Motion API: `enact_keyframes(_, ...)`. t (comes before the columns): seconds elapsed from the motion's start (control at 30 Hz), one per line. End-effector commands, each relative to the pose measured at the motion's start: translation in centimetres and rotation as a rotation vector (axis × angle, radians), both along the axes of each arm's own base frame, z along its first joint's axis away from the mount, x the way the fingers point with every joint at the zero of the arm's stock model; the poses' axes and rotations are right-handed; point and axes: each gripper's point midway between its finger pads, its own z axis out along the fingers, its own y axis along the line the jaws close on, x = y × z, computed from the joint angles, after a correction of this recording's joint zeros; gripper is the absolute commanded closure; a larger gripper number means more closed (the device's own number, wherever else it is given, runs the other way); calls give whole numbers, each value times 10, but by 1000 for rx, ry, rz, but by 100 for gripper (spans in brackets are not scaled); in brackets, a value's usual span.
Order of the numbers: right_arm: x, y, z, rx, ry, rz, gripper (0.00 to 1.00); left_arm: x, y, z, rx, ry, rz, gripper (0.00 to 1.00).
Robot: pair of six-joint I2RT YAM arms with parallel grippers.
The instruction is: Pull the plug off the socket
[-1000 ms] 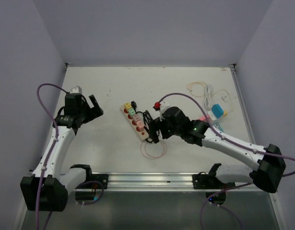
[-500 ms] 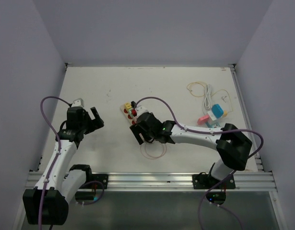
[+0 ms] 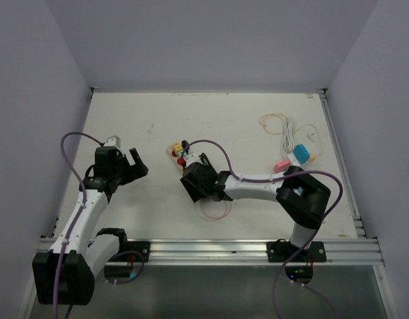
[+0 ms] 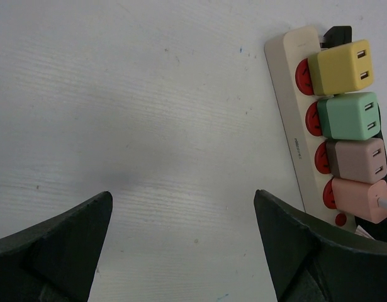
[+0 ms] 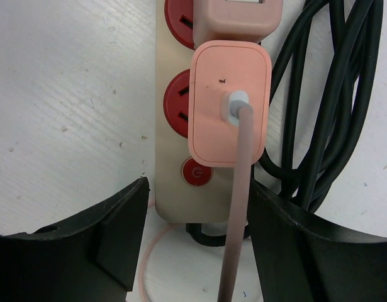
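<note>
Plug to pull: pink square plastic plug with a pink cable out of its middle; pushed into the last red socket of the long cream plastic power strip, right next to the round red button.
Right gripper: about half open, holding nothing; one black finger on each side of the strip's end, low down by the button and the cable, not yet beside the plug body.
Left gripper: wide open, holding nothing; over bare table, off to the side of the strip, not touching it.
Worry one: closing this low, so a pinch on the thin cable or the strip and not on the plug; bent or torn cable likely.
Worry two: nothing pressing the strip down, so the whole strip probably lifted or dragged along, with the plug left in.
Worry three: brown plug right up against the pink one; a crooked pull enough to bump or loosen it.
Worry four: thick black cord bundle just beside the other finger; easy to snag.
Surface: flat white table with small marks and scratches; smooth-looking, so easy sliding for the strip.
Also on the table: small pink and blue plugs and a white cable, well apart on the right.
Room: plain pale purple walls on three sides; metal rail along the near edge.
</note>
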Motion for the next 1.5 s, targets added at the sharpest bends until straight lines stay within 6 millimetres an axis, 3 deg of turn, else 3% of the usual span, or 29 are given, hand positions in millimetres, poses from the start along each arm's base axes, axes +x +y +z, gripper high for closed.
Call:
enact_keyframes(0.0, 13, 12, 5, 43, -59, -47, 35, 10, -5, 9, -21, -61, -36, 2)
enact_keyframes(0.17, 14, 7, -8, 28, -59, -71, 36, 9, -14, 9, -61, -74, -66, 1)
enact_keyframes(0.27, 12, 7, -9, 46, -48, -75, 49, 7, -30, 7, -156, -77, -88, 0)
enact_keyframes(0.3, 9, 9, -8, 59, -40, -66, 60, 3, -35, 0, -191, -60, -97, 0)
enact_keyframes(0.4, 3, 13, 1, 128, -23, -45, 77, -2, -57, -5, -329, -47, -131, 0)
enact_keyframes(0.57, -9, 31, 23, 338, 32, -26, 97, -2, -83, -2, -406, -25, -153, 0)
enact_keyframes(0.73, -21, 53, 37, 483, 95, 13, 100, -5, -122, -4, -452, 4, -190, 0)
enact_keyframes(1.13, -33, 66, 36, 632, 189, -22, 100, -13, -142, -41, -559, 97, -106, 7)
enact_keyframes(1.37, -38, 68, 26, 656, 225, -32, 100, -23, -145, -63, -574, 139, -70, 26)
enact_keyframes(1.47, -39, 67, 24, 658, 229, -39, 100, -22, -146, -67, -578, 144, -69, 40)
